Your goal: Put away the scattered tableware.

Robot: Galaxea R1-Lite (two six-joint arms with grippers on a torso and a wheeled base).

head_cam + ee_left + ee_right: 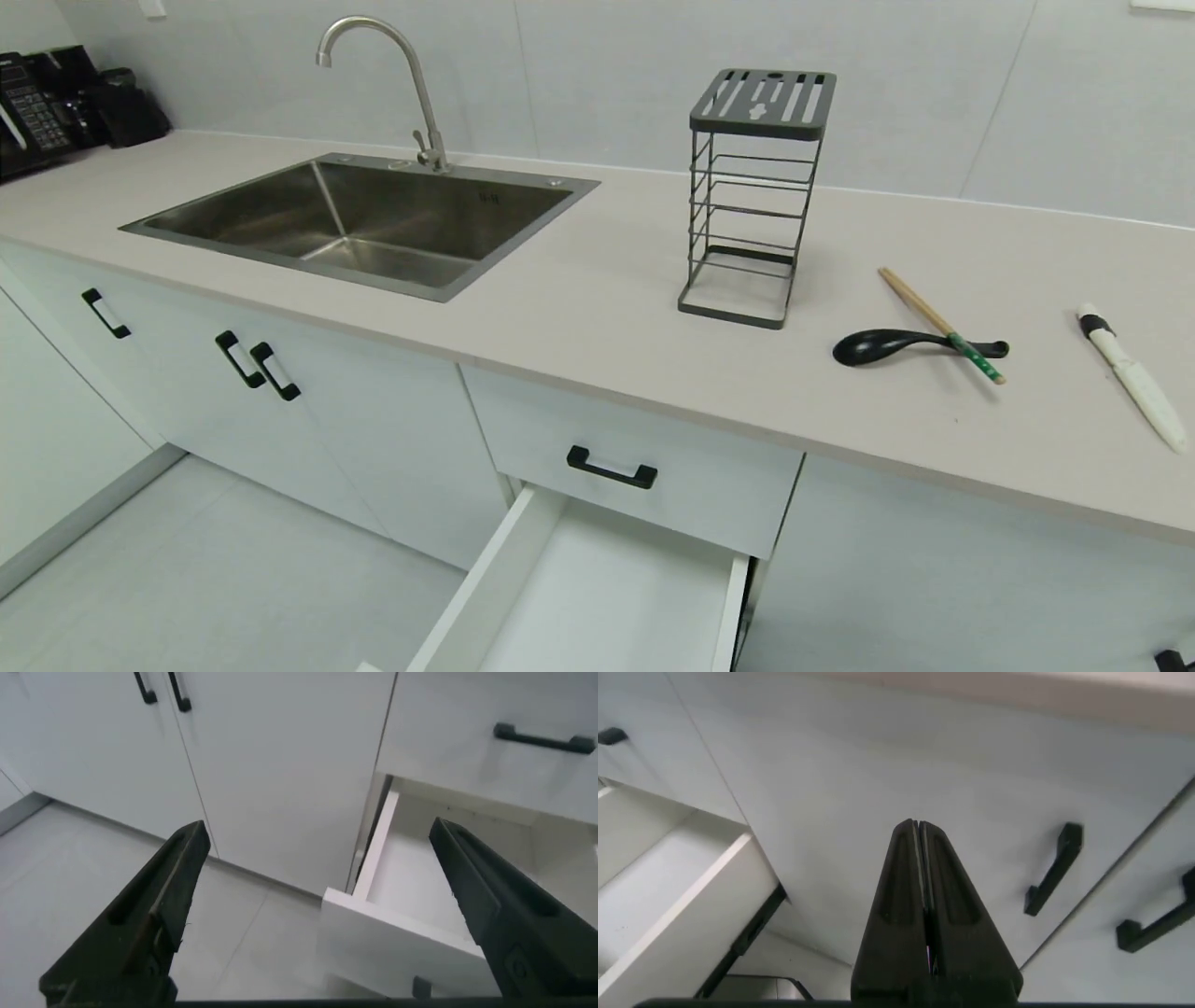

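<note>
L gripper [318, 831] spread, R gripper [917, 824] pressed together; glossy blk spoon [864, 347] under slim wooden chopstick [934, 317]

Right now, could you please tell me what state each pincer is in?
Left pincer: open, holding nothing.
Right pincer: closed, holding nothing.
</note>
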